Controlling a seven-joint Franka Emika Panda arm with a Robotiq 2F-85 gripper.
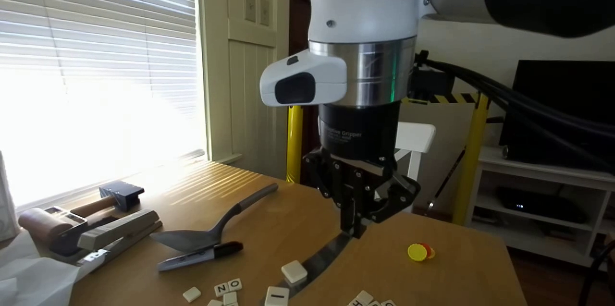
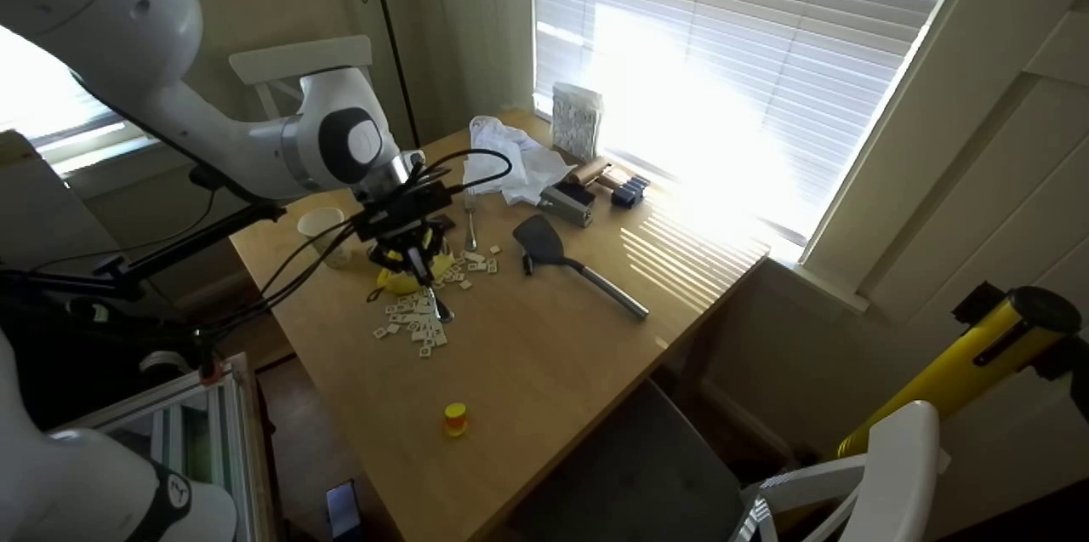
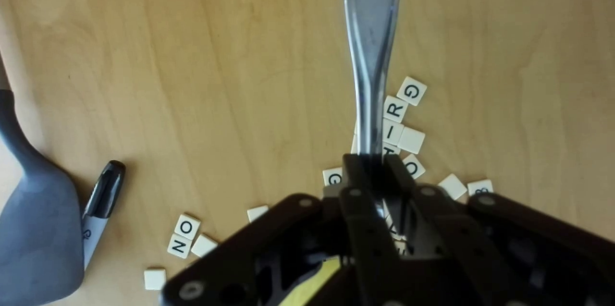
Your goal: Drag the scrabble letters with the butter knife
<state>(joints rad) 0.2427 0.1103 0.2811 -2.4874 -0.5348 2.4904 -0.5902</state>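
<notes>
My gripper (image 3: 372, 166) is shut on the butter knife (image 3: 372, 22), a slim silver metal one. In the wrist view its rounded handle end points up the picture, away from the fingers. The blade (image 1: 326, 258) slants down from the fingertips among the tiles in an exterior view; its tip is hidden. The scrabble letters (image 3: 412, 139), small cream squares, some blank side up, lie loosely scattered under and beside the knife. One tile (image 1: 294, 272) overlaps the blade in view; whether they touch I cannot tell. More letters (image 2: 492, 266) spread towards the fork.
A dark spatula (image 2: 540, 238) and a black-capped marker (image 3: 103, 195) lie beside the letters. Around them are a fork (image 2: 471, 227), a yellow item (image 2: 396, 281), a white cup (image 2: 319, 223), a stapler (image 1: 117, 229) and a yellow disc (image 1: 417, 252).
</notes>
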